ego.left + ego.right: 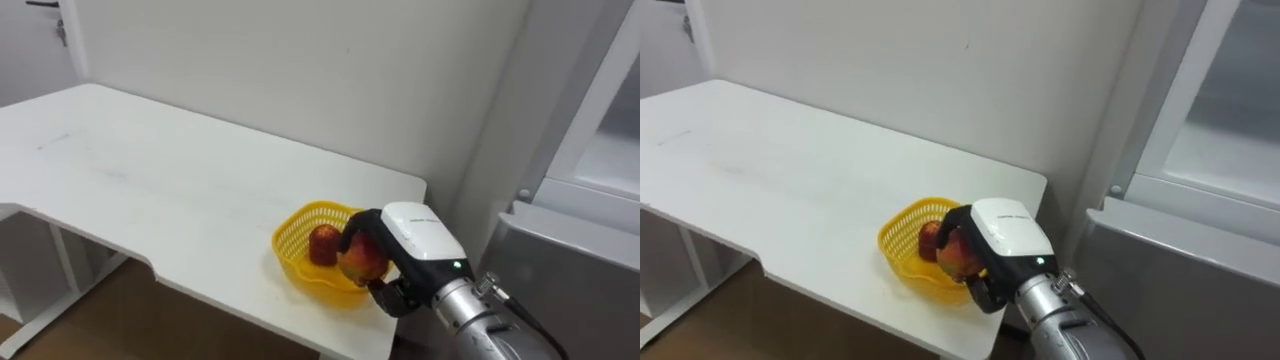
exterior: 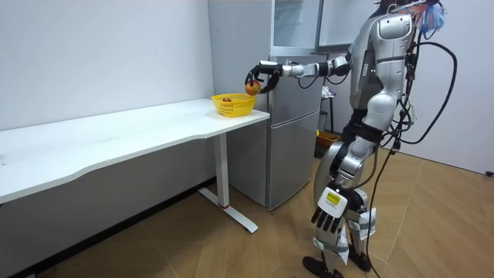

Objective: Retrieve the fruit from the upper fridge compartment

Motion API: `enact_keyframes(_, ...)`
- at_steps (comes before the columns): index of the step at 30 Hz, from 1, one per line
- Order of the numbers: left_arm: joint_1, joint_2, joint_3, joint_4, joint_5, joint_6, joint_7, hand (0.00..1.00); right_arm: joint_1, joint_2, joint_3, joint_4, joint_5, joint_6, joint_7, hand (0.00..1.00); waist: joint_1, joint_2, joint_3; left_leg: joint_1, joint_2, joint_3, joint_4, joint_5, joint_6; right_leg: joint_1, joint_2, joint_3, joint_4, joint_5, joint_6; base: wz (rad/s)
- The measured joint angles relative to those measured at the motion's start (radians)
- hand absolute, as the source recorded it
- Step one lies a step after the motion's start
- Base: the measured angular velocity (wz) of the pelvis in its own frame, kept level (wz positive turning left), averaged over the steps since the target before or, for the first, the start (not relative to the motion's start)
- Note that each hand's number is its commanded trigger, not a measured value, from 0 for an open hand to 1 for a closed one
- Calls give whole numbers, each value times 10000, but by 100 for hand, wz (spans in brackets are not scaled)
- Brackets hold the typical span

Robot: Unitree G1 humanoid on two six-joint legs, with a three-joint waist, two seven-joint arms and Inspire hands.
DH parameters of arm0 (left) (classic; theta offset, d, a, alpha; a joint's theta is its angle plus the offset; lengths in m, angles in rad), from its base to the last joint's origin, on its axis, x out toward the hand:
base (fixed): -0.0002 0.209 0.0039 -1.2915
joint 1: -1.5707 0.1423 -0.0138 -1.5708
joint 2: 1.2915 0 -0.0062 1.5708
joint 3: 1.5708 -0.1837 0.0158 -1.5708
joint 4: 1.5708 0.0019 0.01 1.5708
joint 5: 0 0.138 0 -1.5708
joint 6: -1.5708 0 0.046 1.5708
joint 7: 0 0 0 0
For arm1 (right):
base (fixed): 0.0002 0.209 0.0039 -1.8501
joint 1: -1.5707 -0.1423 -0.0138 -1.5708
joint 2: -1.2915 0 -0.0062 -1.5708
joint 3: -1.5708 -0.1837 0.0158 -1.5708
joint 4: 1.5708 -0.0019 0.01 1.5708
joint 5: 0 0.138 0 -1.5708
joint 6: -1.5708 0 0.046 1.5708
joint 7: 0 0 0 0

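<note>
Right hand [image 1: 420, 238] closest in, fingers wrapped round a red-and-yellow apple [image 1: 360, 260], hovering just above the near rim of a yellow basket [image 1: 292, 238]. Looks like most of the job done tbh: apple out of the fridge [image 1: 570, 265] (just off to the hand's right) and over the basket. Only the drop-in and the letting go left. One darker red fruit [image 1: 323, 245] sitting in there too, just beyond the fingers. Can't tell from these shots whether anything else is waiting in the fridge.

Materials: apple smooth, round, a bit glossy, so probably slippery-ish in a hard grip. Basket thin plastic mesh, round with a flared wavy rim, likely light enough to scoot if bumped. Below the hand, white table [image 1: 150, 180], flat matte top, curved front edge. Hand itself a hard white shell over dark fingers. Left hand [image 2: 328, 218] hanging low by the leg, fingers loose and straight, holding nothing.
</note>
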Motion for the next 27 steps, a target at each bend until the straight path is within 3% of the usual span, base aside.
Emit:
enact_keyframes(9, 2, 48, -10, 4, -4, -3, -129, 0, -403, 60, 2, 582, 30, -26, 0, 100, 24, -91, 52, -80, -4, -82, 121, 3, 4, 23, 4, 13, 1, 0, 0, 2)
enact_keyframes(10, 4, 48, -11, 4, -3, -3, -131, 0, -403, 61, 2, 582, 30, -26, 0, 95, 24, -104, 60, -90, -3, -82, 138, 2, 4, 24, 12, 13, 2, 0, 0, 0)
enact_keyframes(11, 4, 48, -11, 4, -3, -3, -133, 0, -403, 61, 2, 581, 30, -25, 0, 30, 24, -109, 63, -94, -3, -82, 146, 2, 4, 24, 18, 13, 2, 0, 0, 0)
enact_keyframes(12, 2, 48, -10, 3, 1, -3, -147, 0, -403, 61, 1, 581, 29, -26, 0, 9, 19, -112, 66, -107, -3, -81, 162, 2, 4, 22, 18, 11, 1, 0, 0, 0)
enact_keyframes(13, -2, 48, -9, 3, 3, -3, -175, 0, -403, 61, 1, 580, 26, -26, 0, 0, 18, -112, 65, -115, -3, -81, 169, 2, 5, 20, 20, 10, 1, 0, 0, 0)
enact_keyframes(27, 3, 49, -6, -7, 215, 20, -397, 0, -462, 86, -27, 569, 378, -38, 0, 0, 23, -105, 46, -306, 8, -87, 342, 1, 4, -41, 60, -14, -5, 0, 0, 0)
